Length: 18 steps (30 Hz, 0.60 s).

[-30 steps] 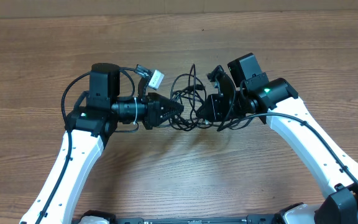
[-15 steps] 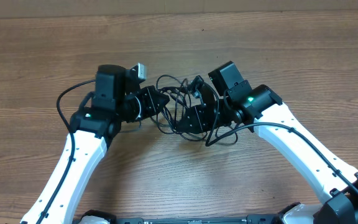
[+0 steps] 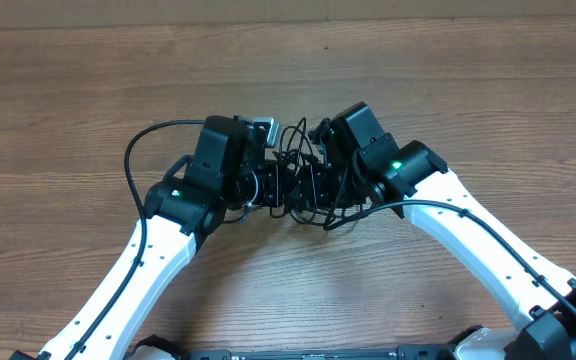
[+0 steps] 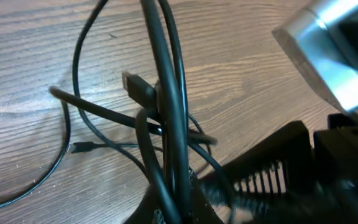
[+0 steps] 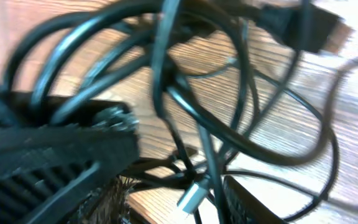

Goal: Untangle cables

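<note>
A second ago my two arms stood apart with the cables spread loosely between them. Now I have brought them together, and the cables (image 3: 303, 180) are bunched in one loose tangle that touches the left end effector (image 3: 271, 187) on its right side. This end effector is fully closed; in its wrist view several strands rise straight out of it, so I judge it holds them. The right end effector (image 3: 320, 182), just beyond the tangle from the left one, has opened partly. Strands and a silver plug (image 5: 191, 196) pass between its jaws, but I see no pinch there. For the task this gives slack only: nothing is separated yet.
</note>
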Tool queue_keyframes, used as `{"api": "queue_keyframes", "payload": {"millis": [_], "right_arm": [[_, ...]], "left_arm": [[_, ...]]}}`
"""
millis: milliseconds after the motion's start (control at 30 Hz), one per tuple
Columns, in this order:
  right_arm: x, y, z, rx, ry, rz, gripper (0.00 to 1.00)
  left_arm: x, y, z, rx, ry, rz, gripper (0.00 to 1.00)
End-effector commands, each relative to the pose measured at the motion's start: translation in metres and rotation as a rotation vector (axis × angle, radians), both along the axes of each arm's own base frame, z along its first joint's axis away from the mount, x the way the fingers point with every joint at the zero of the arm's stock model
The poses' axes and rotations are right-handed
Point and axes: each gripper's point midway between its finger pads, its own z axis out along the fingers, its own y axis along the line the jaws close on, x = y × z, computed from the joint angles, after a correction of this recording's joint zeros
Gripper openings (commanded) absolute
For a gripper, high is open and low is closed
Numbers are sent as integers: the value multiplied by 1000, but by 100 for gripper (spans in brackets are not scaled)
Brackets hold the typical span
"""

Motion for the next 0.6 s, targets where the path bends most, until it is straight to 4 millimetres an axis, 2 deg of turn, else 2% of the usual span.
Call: {"api": "queue_keyframes", "payload": {"millis": [0,133,267,400,467,567], "right_arm": [[38,-45,-11,-213,-118,-204,48],[48,-68,-14,-309,-144,-336,49],[51,-83,-15,-367,-154,-416,53],[52,-108,-16,-459,-159,-553,56],[51,-121,-17,-485,-142,-632,62],[47,-110,-20,-411,-76,-608,67]], "left_arm": [[-23,-29,29,-135,-20,-173,4],[-44,-45,44,-193,-130,-416,4],[-46,-43,40,-180,-113,-418,4],[-43,-41,37,-156,-120,-403,4],[-36,-34,30,-103,-123,-358,5],[-30,-22,17,-24,-98,-288,17]]}}
